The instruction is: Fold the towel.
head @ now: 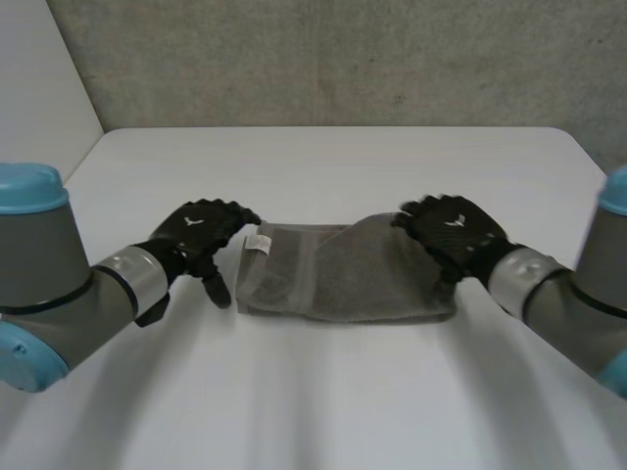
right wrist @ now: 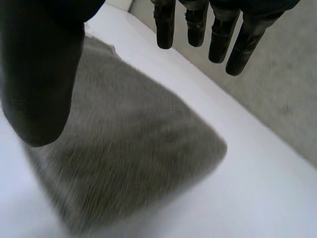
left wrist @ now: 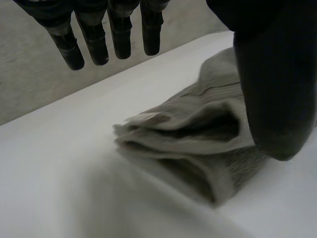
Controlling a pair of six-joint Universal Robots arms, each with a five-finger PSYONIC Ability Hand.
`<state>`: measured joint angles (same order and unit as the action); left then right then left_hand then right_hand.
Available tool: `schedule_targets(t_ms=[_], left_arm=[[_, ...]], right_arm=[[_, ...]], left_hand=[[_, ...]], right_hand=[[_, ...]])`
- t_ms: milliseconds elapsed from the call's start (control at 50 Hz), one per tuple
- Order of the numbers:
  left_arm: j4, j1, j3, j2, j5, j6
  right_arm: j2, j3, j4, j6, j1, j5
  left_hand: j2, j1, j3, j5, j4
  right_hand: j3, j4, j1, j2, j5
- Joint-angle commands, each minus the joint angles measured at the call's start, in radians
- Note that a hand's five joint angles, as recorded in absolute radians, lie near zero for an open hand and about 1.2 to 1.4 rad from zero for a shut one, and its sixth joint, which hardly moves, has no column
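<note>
Grey towel point(head: 338, 274) lying as a flattened, several-layered strip at the middle of the white table point(head: 323, 401), its long axis running left to right and a small white label point(head: 258, 242) showing at its far-left corner. The left hand point(head: 201, 233) stands just beside the strip's left end, open: in the left wrist view its fingers point(left wrist: 119, 37) hang straight and clear of the cloth, the thumb point(left wrist: 270, 99) close by the stacked layers, nothing held. The right hand point(head: 453, 230) is over the strip's right end, likewise open and holding nothing; whether it rests on the cloth cannot be told. The strip appears to want one more fold, end over end. To do this well, the left hand should probably gather every layer at the gaping left end, pinching them together between thumb and fingers so that none slips out, while the right hand steadies the right end against the table. The carried end is best laid edge on edge with the other, since the rounded right end looks less square than the left.
</note>
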<state>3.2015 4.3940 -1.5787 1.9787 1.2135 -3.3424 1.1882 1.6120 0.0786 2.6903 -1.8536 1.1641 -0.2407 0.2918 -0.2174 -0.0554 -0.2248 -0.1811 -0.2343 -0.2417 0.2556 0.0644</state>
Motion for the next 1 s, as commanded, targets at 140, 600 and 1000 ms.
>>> schedule_targets(t_ms=[140, 600, 1000], left_arm=[[0.054, -0.114, -0.004, 0.034, 0.012, 0.0], [0.083, -0.133, -0.021, 0.071, 0.035, 0.0], [0.083, -0.119, -0.035, 0.054, 0.035, 0.0]], right_arm=[[0.031, 0.21, 0.144, 0.037, 0.139, -0.093], [-0.117, 0.2, 0.211, 0.037, 0.14, -0.098], [0.192, 0.178, 0.156, 0.016, 0.291, -0.199]], left_hand=[[0.03, -0.081, 0.043, 0.019, 0.05], [0.03, -0.081, 0.043, 0.019, 0.05], [0.033, -0.084, 0.043, 0.022, 0.05]], right_hand=[[0.007, 0.06, -0.453, 0.439, 0.456], [0.007, 0.06, -0.954, 0.94, 0.957], [0.007, 0.06, -1.155, 1.141, 1.157]])
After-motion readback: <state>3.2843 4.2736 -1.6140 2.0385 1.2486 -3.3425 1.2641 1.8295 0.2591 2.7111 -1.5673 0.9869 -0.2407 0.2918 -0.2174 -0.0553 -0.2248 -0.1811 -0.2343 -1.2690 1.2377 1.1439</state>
